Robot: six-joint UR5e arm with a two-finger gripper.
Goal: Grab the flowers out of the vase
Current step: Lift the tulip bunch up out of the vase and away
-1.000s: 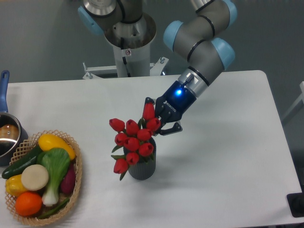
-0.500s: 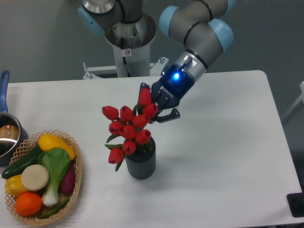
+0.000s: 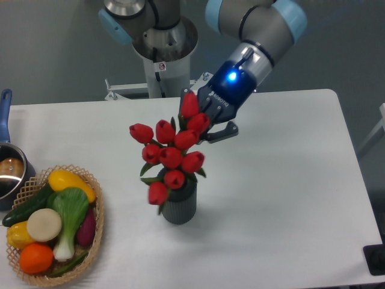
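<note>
The flowers (image 3: 171, 153), a bunch of red tulip buds with green leaves, hang just above the vase (image 3: 178, 206), a dark grey ribbed cylinder at the table's middle. The lowest buds overlap the vase's mouth in this view, so I cannot tell whether the stems are out of it. My gripper (image 3: 201, 123) is shut on the flowers at their upper right, its black fingers (image 3: 221, 131) clasping the bunch behind the topmost buds. The arm reaches down from the upper right.
A woven wicker basket (image 3: 96, 232) holding several toy vegetables and fruits stands at the front left. A blue-handled metal pot (image 3: 8, 168) sits at the left edge. The robot base (image 3: 162, 54) stands behind the table.
The gripper has risen with the flowers in it, lifting the bunch higher over the vase. The vase has stayed put.
</note>
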